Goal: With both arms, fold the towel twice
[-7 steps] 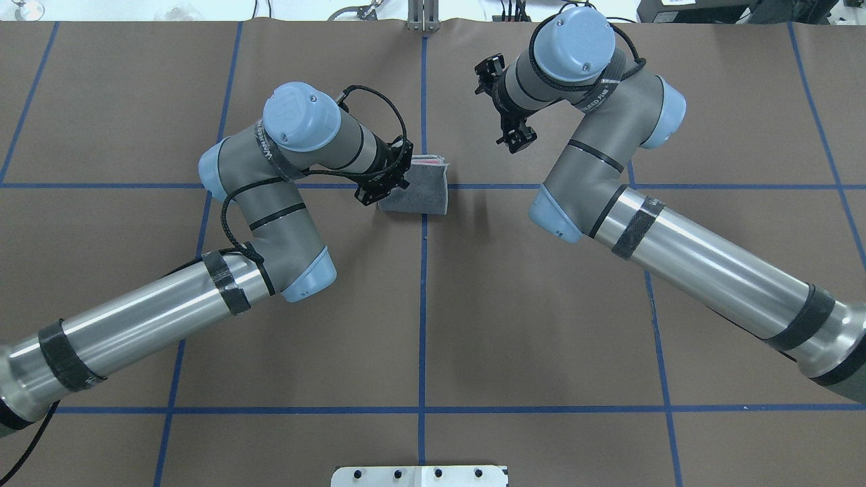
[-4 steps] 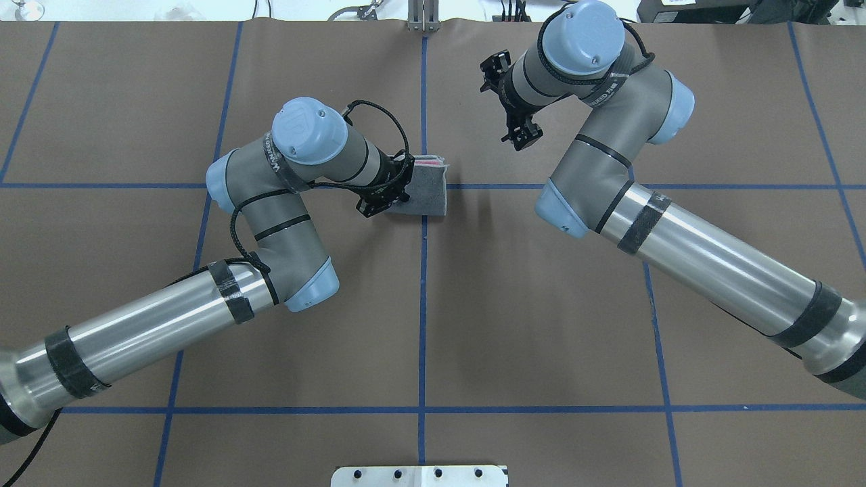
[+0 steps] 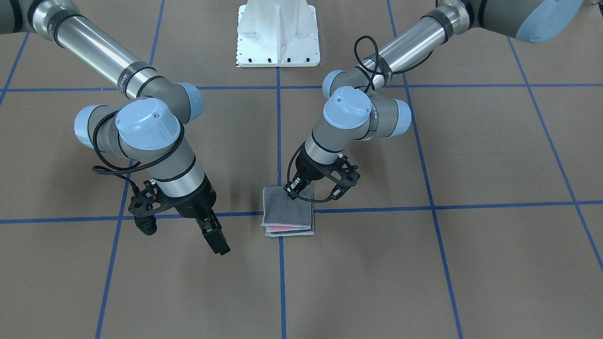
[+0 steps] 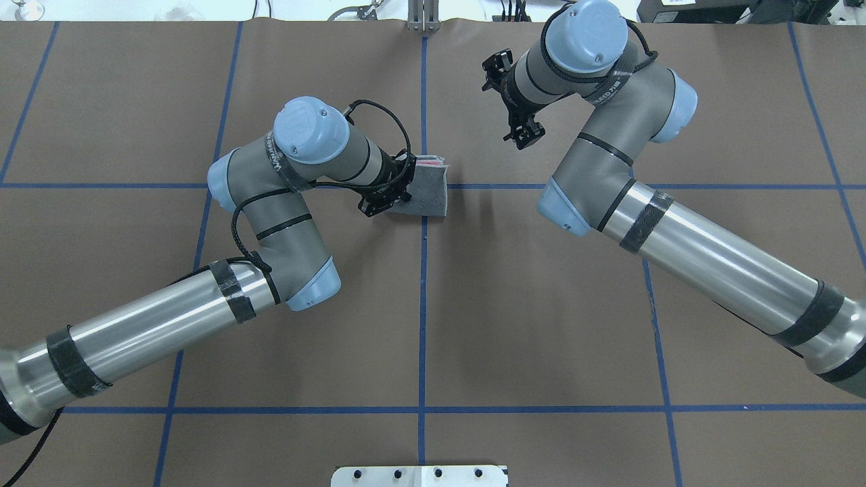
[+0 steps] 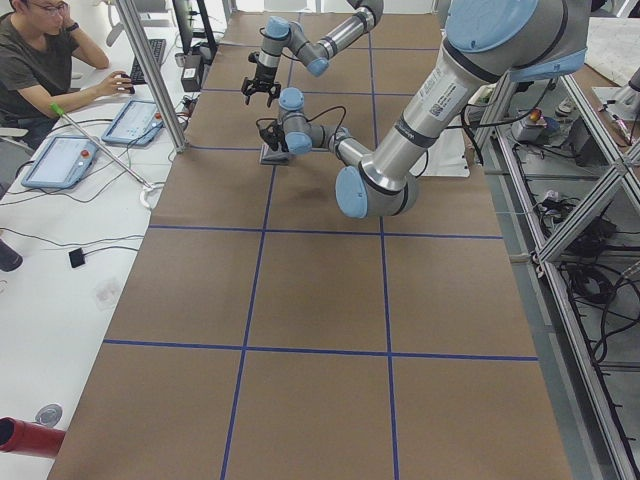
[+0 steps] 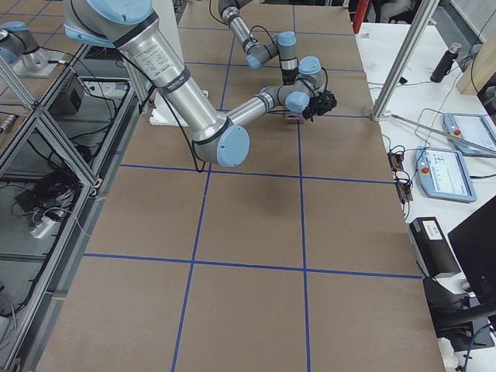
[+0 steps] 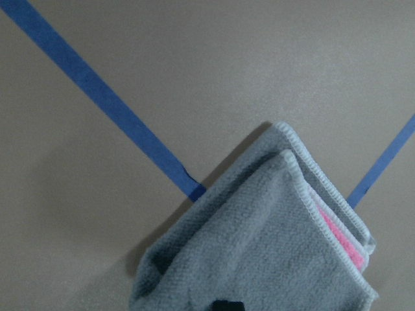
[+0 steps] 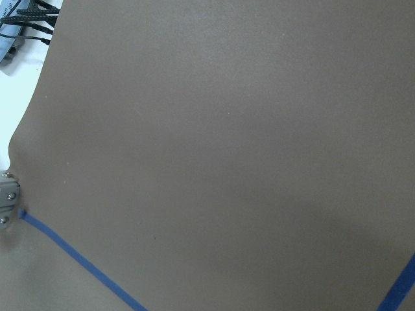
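The towel (image 3: 288, 213) lies folded into a small square near the table's middle, grey face up, with pink layers showing at its far edge. It also shows in the overhead view (image 4: 426, 189) and the left wrist view (image 7: 272, 246). My left gripper (image 3: 312, 190) is shut just above the towel's edge nearest the robot, one fingertip (image 3: 290, 187) touching the cloth; from overhead it (image 4: 385, 197) covers the towel's left edge. My right gripper (image 3: 215, 238) hangs above bare table beside the towel, apart from it, and looks open and empty (image 4: 526, 137).
Brown table paper with blue tape grid lines (image 4: 423, 304). The white bolted pedestal base (image 3: 278, 33) stands at the robot's side. An operator (image 5: 40, 60) sits at a desk beyond the table's far edge, with tablets beside him.
The towel's left edge has settled flatter under the left gripper, and the left arm shifted slightly right. The right gripper stayed almost where it was.
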Motion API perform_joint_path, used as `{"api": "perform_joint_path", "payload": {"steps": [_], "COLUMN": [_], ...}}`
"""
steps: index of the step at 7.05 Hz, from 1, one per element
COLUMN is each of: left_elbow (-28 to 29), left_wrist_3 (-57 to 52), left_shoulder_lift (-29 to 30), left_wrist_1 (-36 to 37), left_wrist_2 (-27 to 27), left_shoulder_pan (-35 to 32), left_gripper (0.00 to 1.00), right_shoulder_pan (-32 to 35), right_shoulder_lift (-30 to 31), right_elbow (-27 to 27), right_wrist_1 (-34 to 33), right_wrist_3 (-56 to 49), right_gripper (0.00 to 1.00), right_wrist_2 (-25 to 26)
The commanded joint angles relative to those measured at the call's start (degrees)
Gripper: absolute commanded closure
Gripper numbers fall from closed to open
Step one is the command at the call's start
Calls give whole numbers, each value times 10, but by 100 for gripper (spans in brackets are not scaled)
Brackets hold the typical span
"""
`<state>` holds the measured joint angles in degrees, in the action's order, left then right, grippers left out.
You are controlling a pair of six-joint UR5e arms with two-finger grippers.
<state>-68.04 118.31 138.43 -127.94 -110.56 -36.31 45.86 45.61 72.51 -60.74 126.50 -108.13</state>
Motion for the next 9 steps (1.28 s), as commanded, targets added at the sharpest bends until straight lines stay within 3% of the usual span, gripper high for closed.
{"api": "perform_joint_path", "payload": {"steps": [1, 4, 5, 6, 7, 9], "left_elbow": [-4, 18, 12, 2, -10, -79], "left_wrist_3": [2, 13, 10, 3, 3, -65], "left_shoulder_lift": [12, 34, 34, 32, 30, -24], "left_wrist_1": [9, 10, 9, 9, 21, 33], "left_wrist_2": [2, 1, -1, -15, -64, -126], "left_shoulder_pan": [-3, 0, -8, -29, -61, -123], "left_gripper": [100, 100, 96, 9, 1, 1], "right_shoulder_pan": [4, 7, 22, 41, 59, 99], "right_shoulder_lift": [0, 3, 6, 20, 45, 93], "right_elbow": [0, 0, 0, 4, 24, 65], "right_wrist_1": [0, -1, -1, -2, -2, -14], "right_wrist_3": [0, 0, -12, -54, -92, -204], "right_gripper": [0, 0, 0, 0, 0, 0], "right_wrist_2": [-5, -10, -33, -58, -74, -133]}}
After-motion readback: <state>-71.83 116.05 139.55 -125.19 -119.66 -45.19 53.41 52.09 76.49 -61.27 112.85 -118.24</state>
